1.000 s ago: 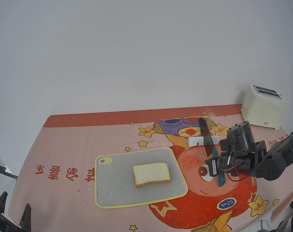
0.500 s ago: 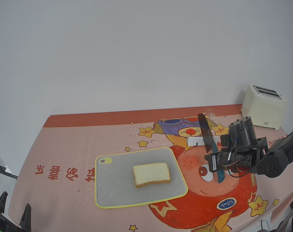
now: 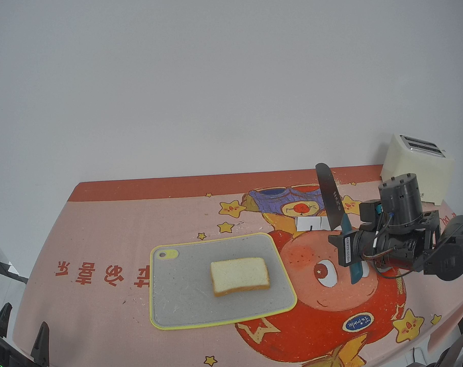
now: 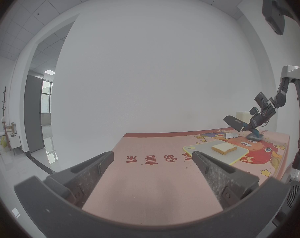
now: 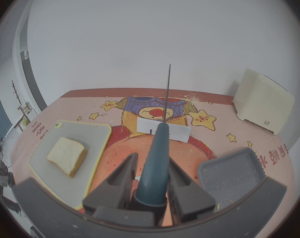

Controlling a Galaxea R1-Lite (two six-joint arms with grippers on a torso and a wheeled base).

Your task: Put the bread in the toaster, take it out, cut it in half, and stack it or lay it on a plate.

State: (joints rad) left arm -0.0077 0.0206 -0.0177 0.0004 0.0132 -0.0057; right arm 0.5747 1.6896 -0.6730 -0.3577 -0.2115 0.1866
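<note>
A slice of bread (image 3: 240, 276) (image 5: 67, 155) (image 4: 224, 147) lies flat on the grey, yellow-rimmed cutting board (image 3: 183, 291) (image 5: 93, 136). To its right, above the table, my right gripper (image 3: 355, 248) (image 5: 152, 176) is shut on the teal handle of a knife (image 3: 338, 210) (image 5: 156, 162). The dark blade points up and away toward the wall. The cream toaster (image 3: 417, 168) (image 5: 262, 99) stands at the table's far right corner. My left gripper (image 4: 153, 167) hangs open off the table's near left edge, holding nothing.
A white knife holder (image 3: 313, 223) (image 5: 163, 129) stands behind the board. A grey tray (image 5: 231, 176) lies on the table under my right arm. The table left of the board carries only the printed cloth (image 3: 99, 240).
My right gripper has lifted the knife up out of the white holder and drifted right, with the blade now higher against the wall. The bread and board have not moved.
</note>
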